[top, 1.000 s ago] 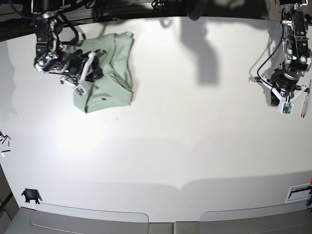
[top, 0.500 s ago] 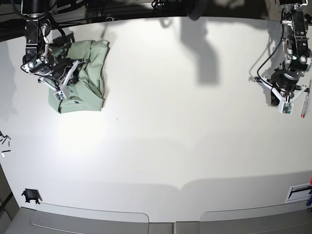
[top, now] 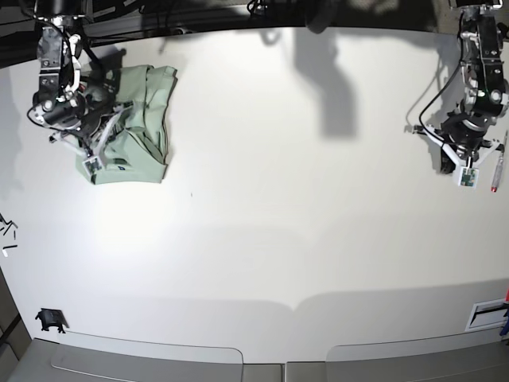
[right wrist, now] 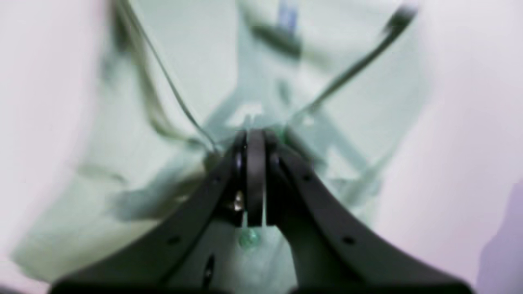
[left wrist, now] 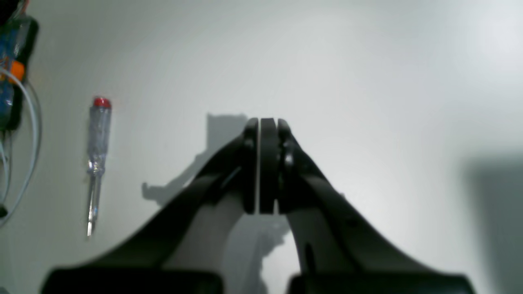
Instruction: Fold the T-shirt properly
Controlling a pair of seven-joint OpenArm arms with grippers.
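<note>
Your table (top: 262, 239) is mostly bare, and the T-shirt (top: 139, 127) sits bunched at its near corner on your right arm's side, already compact, so I'd guess it's being parked out of the way. The right gripper (right wrist: 253, 136) is pinched tight, looks like on a fold of the fabric. The left gripper (left wrist: 261, 124) is closed on nothing, idling beside a little screwdriver (left wrist: 96, 157).
</note>
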